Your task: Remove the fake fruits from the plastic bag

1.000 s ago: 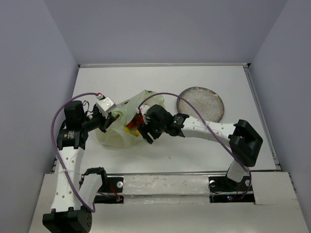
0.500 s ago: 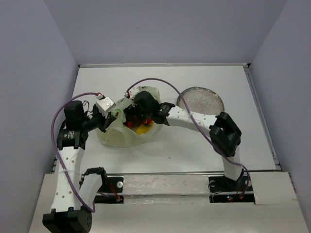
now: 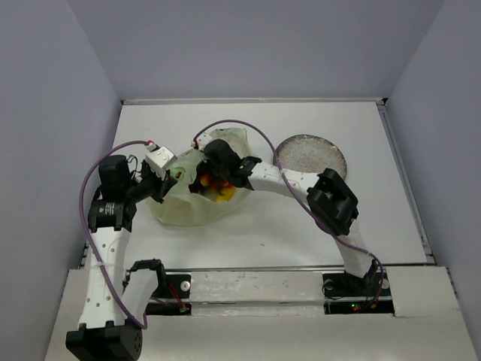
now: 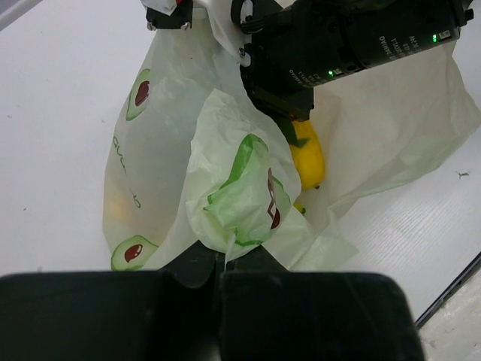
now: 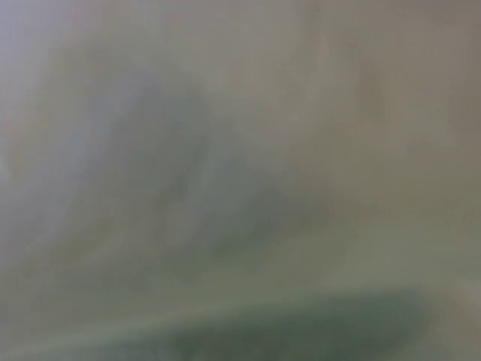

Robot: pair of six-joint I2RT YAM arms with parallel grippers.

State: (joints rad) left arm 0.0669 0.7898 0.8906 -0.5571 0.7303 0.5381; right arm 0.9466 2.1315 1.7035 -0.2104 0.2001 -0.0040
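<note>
The plastic bag (image 3: 180,209) lies left of centre, pale and crinkly with avocado prints, its mouth facing right. My left gripper (image 4: 219,259) is shut on a bunched fold of the bag (image 4: 233,180) and holds that edge up. My right gripper (image 3: 213,171) reaches down into the bag's mouth, right above the fake fruits: a yellow fruit (image 4: 308,154) and red pieces (image 3: 204,180). A green leaf shows just under the right gripper (image 4: 282,113). Its fingertips are hidden by its own body and the bag. The right wrist view is only a grey-green blur.
A grey speckled plate (image 3: 310,159) sits right of the bag, behind the right forearm. A purple cable (image 3: 248,131) loops over the bag. Tall walls (image 3: 248,101) edge the white table at the back and sides.
My right arm has swung left and pushed its gripper from the bag's right edge into the mouth, over the fruits. The left gripper has kept its hold on the bag.
</note>
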